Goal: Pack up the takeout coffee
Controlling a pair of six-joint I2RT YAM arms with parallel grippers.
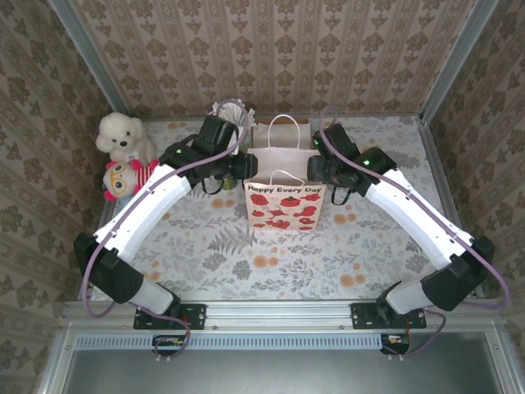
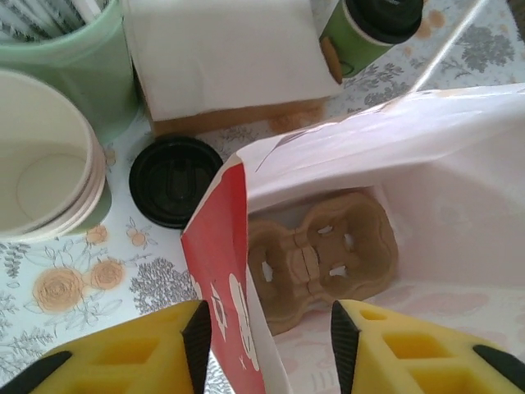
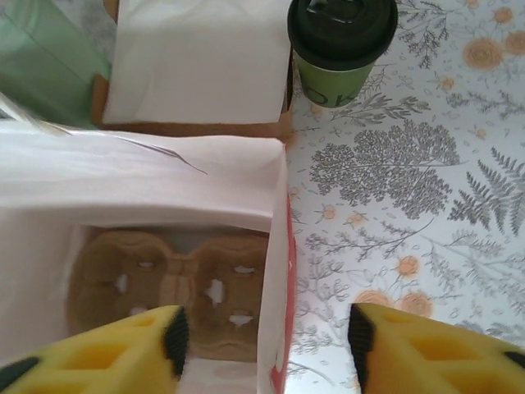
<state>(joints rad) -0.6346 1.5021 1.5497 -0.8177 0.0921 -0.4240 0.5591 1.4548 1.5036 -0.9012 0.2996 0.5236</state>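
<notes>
From above: left gripper (image 1: pixel 238 169) and right gripper (image 1: pixel 317 171) at the top rim of the paper bag (image 1: pixel 284 205), mid-table.

Left wrist: jaws spread astride the bag's red wall. Cardboard carrier (image 2: pixel 321 253) inside. Loose black lid (image 2: pixel 175 180) just outside.

Right wrist: jaws spread astride the bag's side wall. Coffee cup (image 3: pixel 340 45) upright and lidded on the table (image 3: pixel 426 213), beyond the bag's far corner, beside napkins (image 3: pixel 201 57).

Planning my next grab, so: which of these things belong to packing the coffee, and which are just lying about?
For the job: lidded green coffee cup, paper bag, cardboard carrier inside it.
Lying about: stack of empty cups, napkins, green stick holder, two plush toys, loose black lid.
</notes>
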